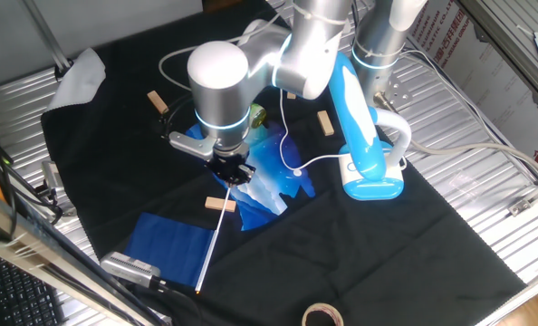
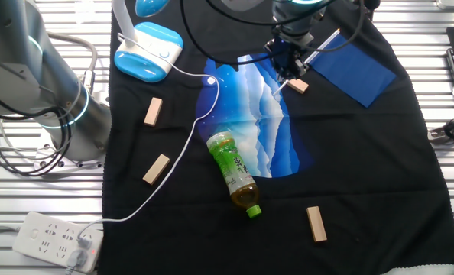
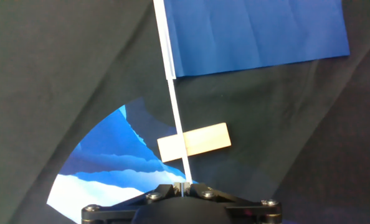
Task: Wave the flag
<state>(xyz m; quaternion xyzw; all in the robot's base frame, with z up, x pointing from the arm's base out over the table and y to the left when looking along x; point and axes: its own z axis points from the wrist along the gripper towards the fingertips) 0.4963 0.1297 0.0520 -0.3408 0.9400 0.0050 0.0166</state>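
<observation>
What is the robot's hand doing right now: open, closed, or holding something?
Hand: closed on the white stick of the flag, at its bare end.

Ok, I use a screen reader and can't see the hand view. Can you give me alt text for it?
The tool at the bottom edge is closed on the thin white stick of a dark-blue flag, whose cloth spreads across the top right. The stick crosses over a small wooden block on the black cloth, with a blue-and-white printed picture at lower left.
</observation>
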